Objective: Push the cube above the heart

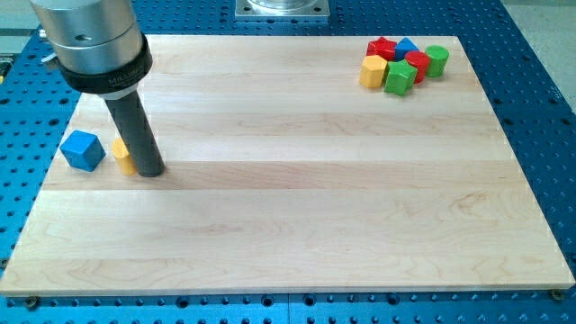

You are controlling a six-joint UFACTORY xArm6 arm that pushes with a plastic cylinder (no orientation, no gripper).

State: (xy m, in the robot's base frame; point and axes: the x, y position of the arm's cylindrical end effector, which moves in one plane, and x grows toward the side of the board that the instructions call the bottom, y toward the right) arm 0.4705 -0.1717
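Note:
A blue cube (82, 149) sits near the board's left edge. Just to its right lies a yellow block (121, 155), partly hidden behind my rod, so I cannot make out its shape. My tip (151, 171) rests on the board touching the yellow block's right side, a short way right of the blue cube. The rod rises up and to the left to the arm's grey cuff (94, 45).
At the view's top right is a cluster of blocks: a red block (382, 48), a blue block (407, 46), a green cylinder (436, 60), a red block (417, 63), a yellow block (373, 71) and a green block (400, 77). The wooden board (297, 180) lies on a blue perforated table.

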